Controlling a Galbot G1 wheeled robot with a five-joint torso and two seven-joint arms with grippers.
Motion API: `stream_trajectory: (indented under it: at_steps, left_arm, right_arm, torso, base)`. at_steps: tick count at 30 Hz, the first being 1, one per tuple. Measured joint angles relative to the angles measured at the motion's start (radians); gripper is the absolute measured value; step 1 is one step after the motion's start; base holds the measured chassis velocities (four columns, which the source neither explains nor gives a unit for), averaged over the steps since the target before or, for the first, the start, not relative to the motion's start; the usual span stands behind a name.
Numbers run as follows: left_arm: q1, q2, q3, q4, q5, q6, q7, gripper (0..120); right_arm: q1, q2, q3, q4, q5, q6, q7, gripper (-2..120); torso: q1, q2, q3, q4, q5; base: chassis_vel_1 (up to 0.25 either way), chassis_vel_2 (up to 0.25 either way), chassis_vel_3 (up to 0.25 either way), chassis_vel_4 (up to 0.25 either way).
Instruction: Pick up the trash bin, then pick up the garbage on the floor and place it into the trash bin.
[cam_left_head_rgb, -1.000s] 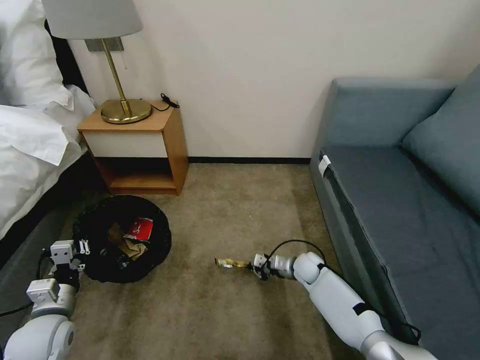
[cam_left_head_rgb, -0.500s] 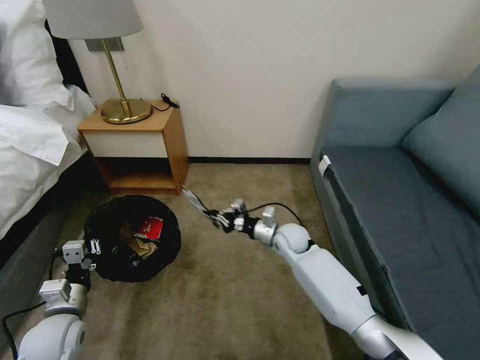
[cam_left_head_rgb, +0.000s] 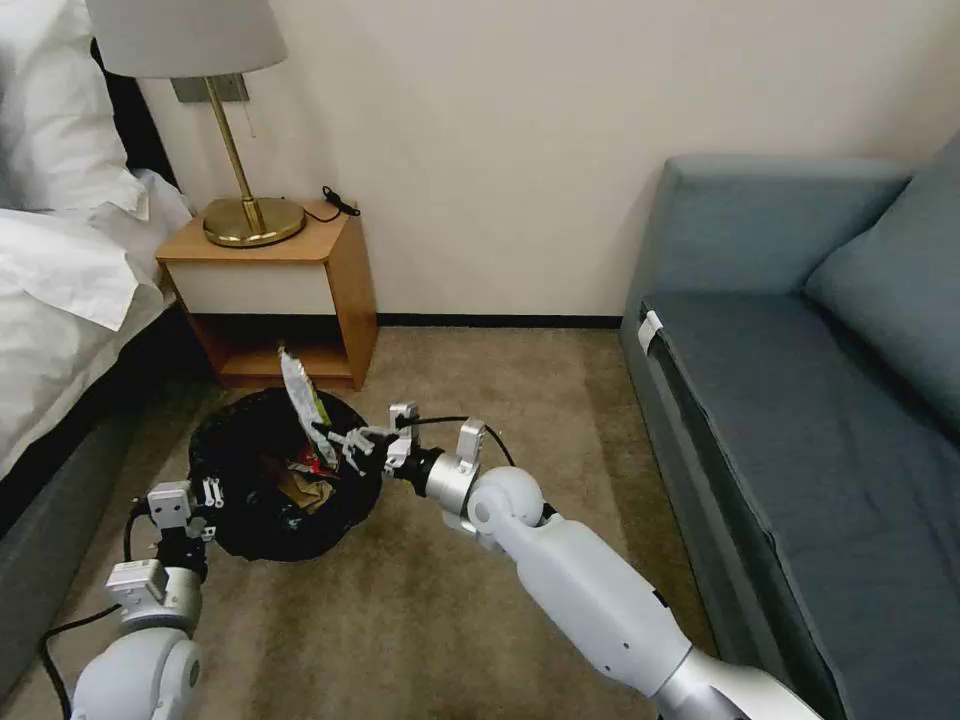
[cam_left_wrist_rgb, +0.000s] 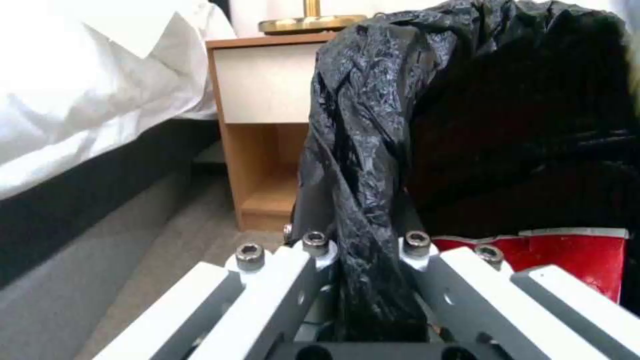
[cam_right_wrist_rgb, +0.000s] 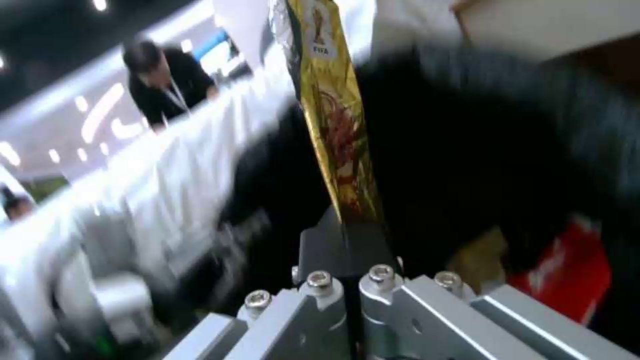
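From the head camera I see a bedroom corner: tan carpet (cam_left_head_rgb: 450, 620) underfoot, a cream wall behind, a white-sheeted bed (cam_left_head_rgb: 60, 270) on my left, and a wooden nightstand (cam_left_head_rgb: 275, 300) carrying a brass lamp (cam_left_head_rgb: 235, 150). A grey-blue sofa (cam_left_head_rgb: 800, 400) runs along my right side. The trash bin (cam_left_head_rgb: 250, 520), lined with a black bag, sits low in front of the nightstand, and my left gripper (cam_left_head_rgb: 205, 497) is pinched on the rim at its left side. My right gripper (cam_left_head_rgb: 340, 440) reaches over the bin's right edge, clamped on the lower end of a snack wrapper (cam_left_head_rgb: 300, 395) that stands up above the bin opening. Inside the bin I can make out a red packet (cam_left_head_rgb: 315, 462) and crumpled brown paper (cam_left_head_rgb: 300, 490).

On the left wrist camera, the fingers (cam_left_wrist_rgb: 293, 280) are pressed together on a gathered fold of the black bag (cam_left_wrist_rgb: 360, 165), with the bin's dark bulk just behind. A red packet (cam_left_wrist_rgb: 573, 255) edge shows beside the jaws. Beyond are the nightstand (cam_left_wrist_rgb: 267, 125), the hanging white bedding (cam_left_wrist_rgb: 87, 95) and carpet (cam_left_wrist_rgb: 133, 295).

On the right wrist camera, the fingers (cam_right_wrist_rgb: 393, 300) pinch the bottom of the gold-and-dark wrapper (cam_right_wrist_rgb: 333, 130), which rises straight away from them. The bin's black liner (cam_right_wrist_rgb: 467, 150) lies blurred behind it, with red (cam_right_wrist_rgb: 567, 265) and brown (cam_right_wrist_rgb: 477, 257) litter inside.
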Motion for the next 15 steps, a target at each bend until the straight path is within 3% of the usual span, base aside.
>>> stream_trajectory:
  at_steps: [8, 15]
  left_arm:
    - [-0.002, -0.008, 0.009, -0.005, -0.025, 0.0, -0.01, 3]
    - [-0.004, -0.014, 0.026, -0.004, -0.028, 0.0, -0.011, 3]
  right_arm:
    - [-0.023, 0.014, -0.031, -0.084, -0.237, 0.064, -0.003, -2]
    - [-0.031, 0.009, -0.044, -0.08, -0.285, 0.088, 0.062, 25]
  torso:
    - [0.0, 0.0, 0.0, 0.0001, 0.0]
    - [0.0, 0.0, 0.0, 0.0, 0.0001]
  base:
    - [0.0, 0.0, 0.0, 0.0]
    - [0.0, 0.0, 0.0, 0.0]
